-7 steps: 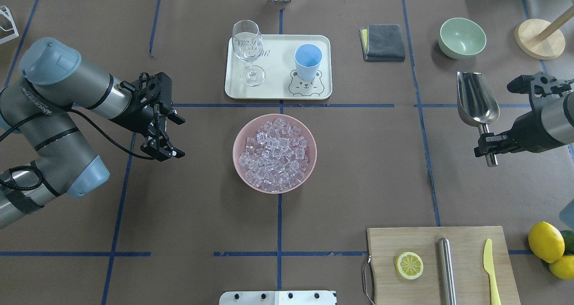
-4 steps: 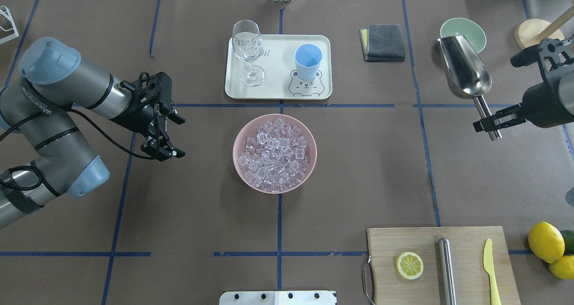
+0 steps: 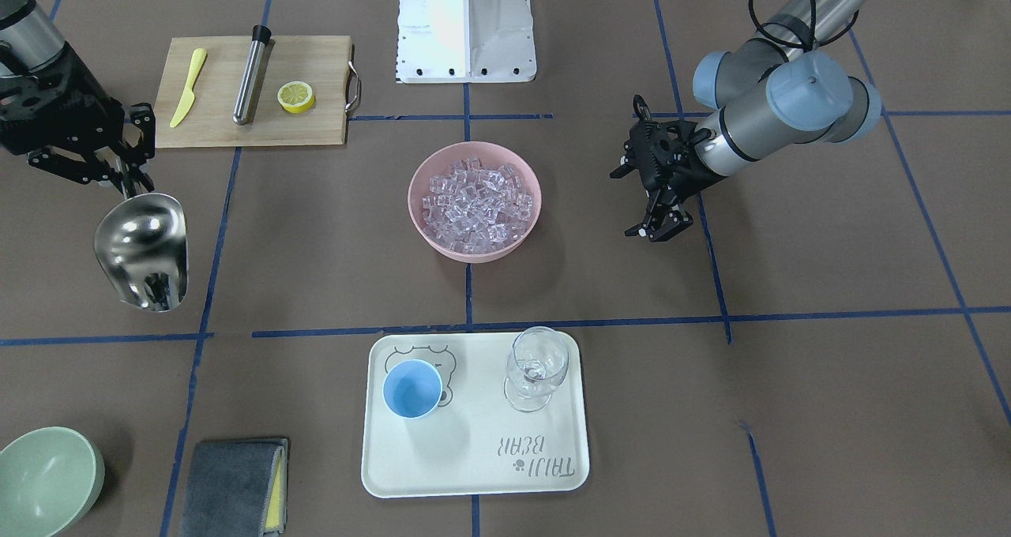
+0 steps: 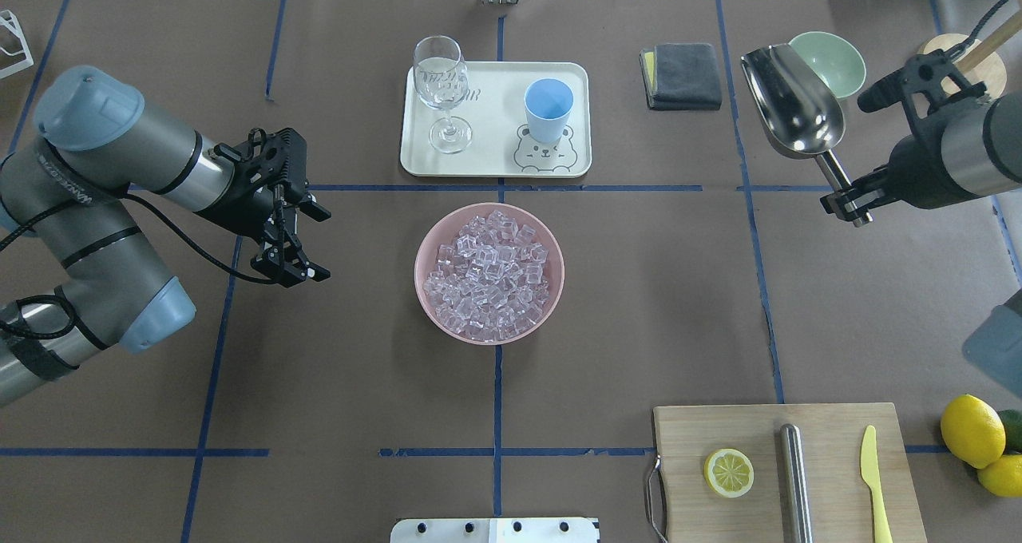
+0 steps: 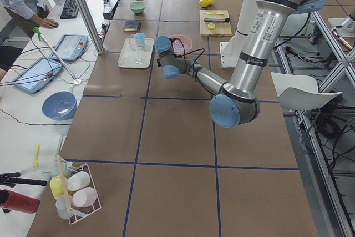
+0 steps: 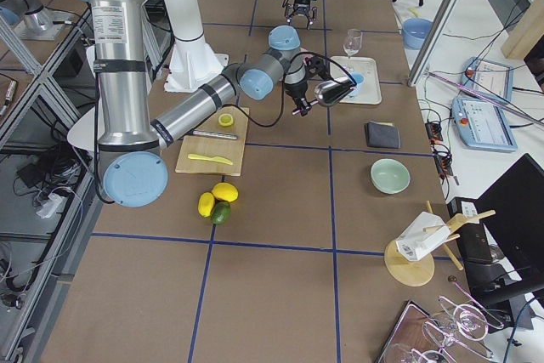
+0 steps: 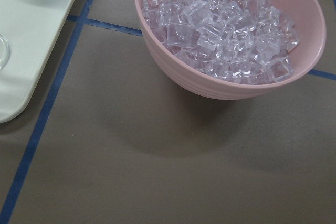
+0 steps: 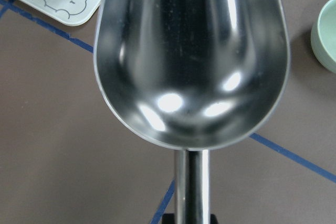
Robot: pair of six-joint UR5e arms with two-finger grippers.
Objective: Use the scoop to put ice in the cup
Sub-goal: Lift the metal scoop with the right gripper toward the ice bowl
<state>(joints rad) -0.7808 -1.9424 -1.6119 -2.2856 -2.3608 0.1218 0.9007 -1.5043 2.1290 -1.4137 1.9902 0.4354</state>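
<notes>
At right side of table, my right gripper [image 4: 848, 200] clamped on scoop [image 4: 794, 104] handle. Scoop held in air, trough empty, mouth aimed far and left, near green bowl [image 4: 838, 64]. My left gripper [image 4: 318, 242] hovers left of pink bowl [image 3: 474, 255], fingers spread wide, nothing held. Ice [image 4: 489, 275] heaped in pink bowl, mid-table. Cup [image 4: 548, 108] upright on tray [image 4: 495, 160] on far side of pink bowl, right of glass [image 4: 441, 88].
</notes>
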